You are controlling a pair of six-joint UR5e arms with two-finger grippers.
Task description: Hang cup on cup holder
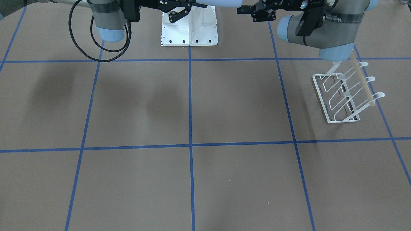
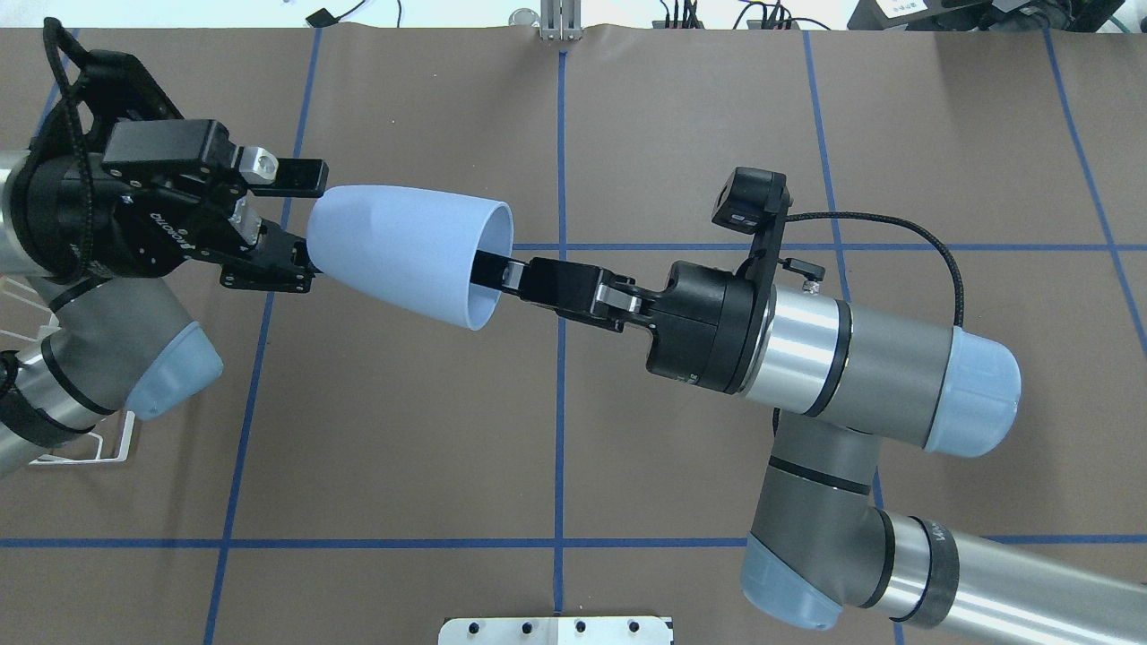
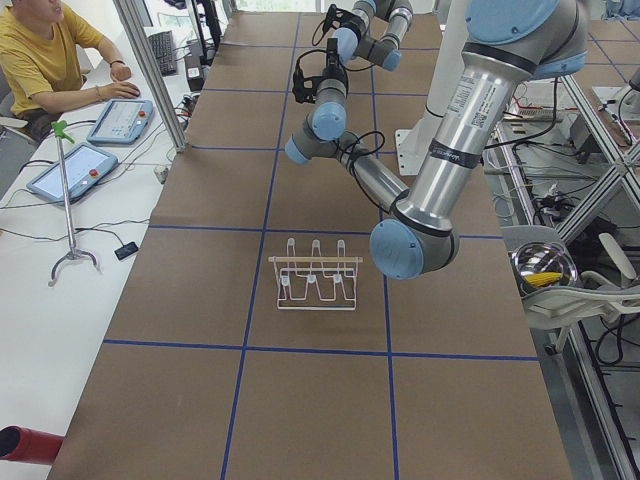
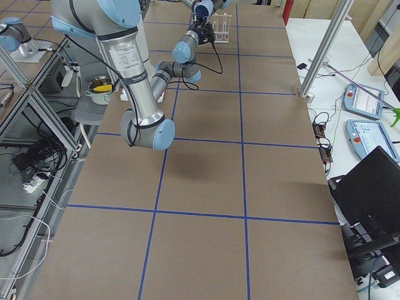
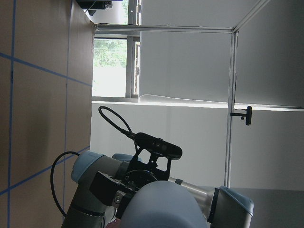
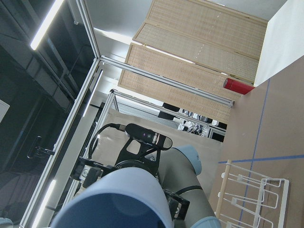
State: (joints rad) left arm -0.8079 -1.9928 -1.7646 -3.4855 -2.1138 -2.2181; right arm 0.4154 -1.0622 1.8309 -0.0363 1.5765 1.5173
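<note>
Evidently a mid-air handover: the light blue tapered plastic cup (image 2: 403, 255) lies horizontal above the brown tabletop (image 1: 192, 179). The right hand (image 2: 502, 273) pinches its rim wall, one finger inside the mouth, while the left hand (image 2: 309, 222) is spread about the rounded base, contact not discernible. Next, probably, the left hand must clamp before the right lets go, then carry the cup to a prong of the white wire cup holder (image 1: 345, 96) on the robot's left.

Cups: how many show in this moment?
1: the light blue cup, in mid-air between the left gripper and right gripper. None hangs on the cup holder.
</note>
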